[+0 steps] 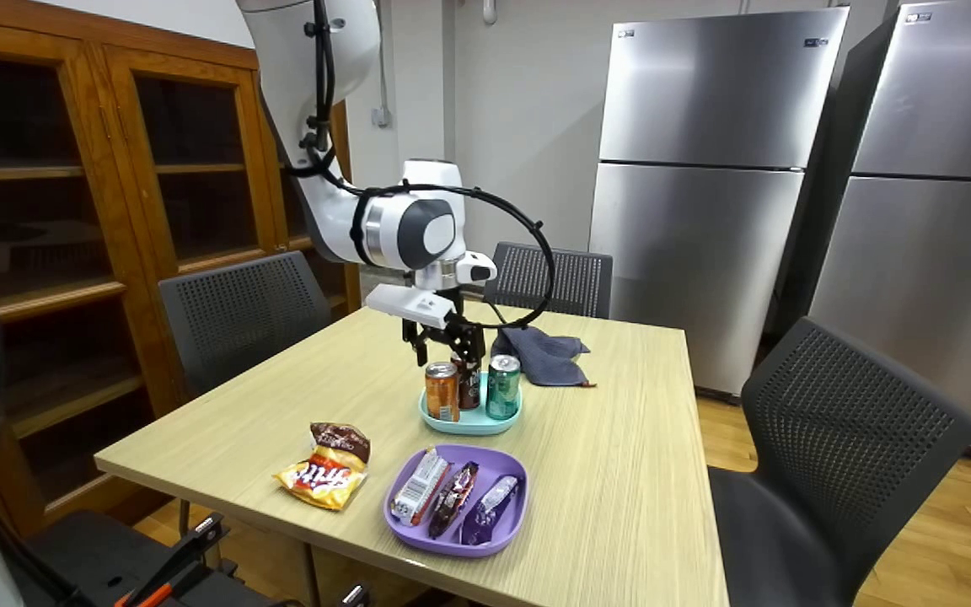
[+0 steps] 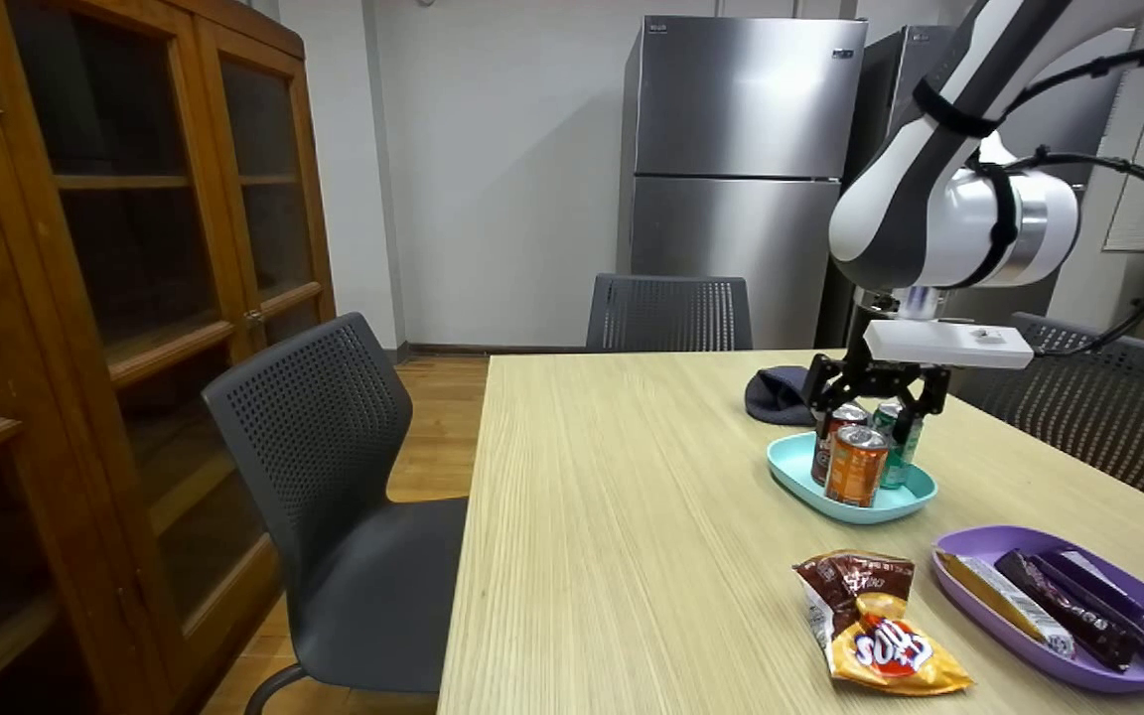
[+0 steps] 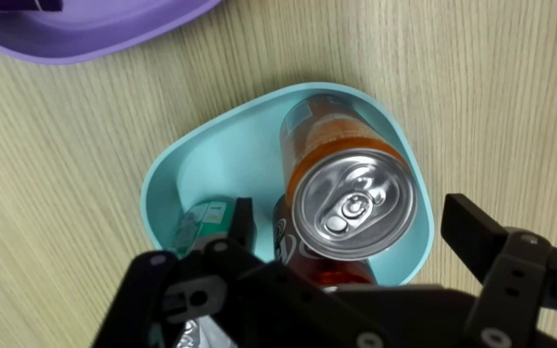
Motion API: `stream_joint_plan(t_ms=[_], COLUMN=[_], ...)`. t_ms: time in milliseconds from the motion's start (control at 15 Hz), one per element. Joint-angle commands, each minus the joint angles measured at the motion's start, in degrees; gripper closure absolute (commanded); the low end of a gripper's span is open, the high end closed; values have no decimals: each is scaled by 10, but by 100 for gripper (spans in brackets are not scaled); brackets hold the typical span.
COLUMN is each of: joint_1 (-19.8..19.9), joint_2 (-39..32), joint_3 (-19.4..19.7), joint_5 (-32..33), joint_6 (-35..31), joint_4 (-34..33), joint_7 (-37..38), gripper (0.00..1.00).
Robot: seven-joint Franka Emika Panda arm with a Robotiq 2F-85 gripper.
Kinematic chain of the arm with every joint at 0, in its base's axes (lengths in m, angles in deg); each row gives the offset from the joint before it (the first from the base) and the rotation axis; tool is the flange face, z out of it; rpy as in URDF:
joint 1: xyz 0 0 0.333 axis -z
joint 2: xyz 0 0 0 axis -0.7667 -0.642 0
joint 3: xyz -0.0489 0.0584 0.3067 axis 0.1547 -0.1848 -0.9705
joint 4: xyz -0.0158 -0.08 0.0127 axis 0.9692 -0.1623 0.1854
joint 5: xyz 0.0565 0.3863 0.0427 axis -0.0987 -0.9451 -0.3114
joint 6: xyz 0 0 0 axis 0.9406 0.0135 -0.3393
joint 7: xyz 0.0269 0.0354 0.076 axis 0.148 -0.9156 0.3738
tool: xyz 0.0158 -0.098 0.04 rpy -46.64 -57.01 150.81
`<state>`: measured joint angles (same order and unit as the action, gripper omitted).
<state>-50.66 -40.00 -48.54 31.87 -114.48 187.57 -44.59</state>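
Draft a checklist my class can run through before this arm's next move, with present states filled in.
1. Gripper open: ok, jaws wide apart.
2. Orange can, dark red can and green can upright in the turquoise tray: ok.
3. Nearest finger clear of the green can: cannot tell; they overlap in the wrist view.
4. Purple tray holding three wrapped bars: ok.
5. Snack packet in a tray: not ok; it lies on the table.
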Motion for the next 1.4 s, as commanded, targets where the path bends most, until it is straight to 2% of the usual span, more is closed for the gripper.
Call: stream_joint_plan(t_ms=[0,467,867,1333], joint_1=[5,-2,6,10], joint_2=[55,158,252,354], joint_3=[-1,9,0,-1], joint_5=[5,30,31,95], joint_6=[-3,-15,9,21], joint_4=[44,128,202,278], joint_7=[-11,-6,-38,-27], gripper=[0,0,0,0])
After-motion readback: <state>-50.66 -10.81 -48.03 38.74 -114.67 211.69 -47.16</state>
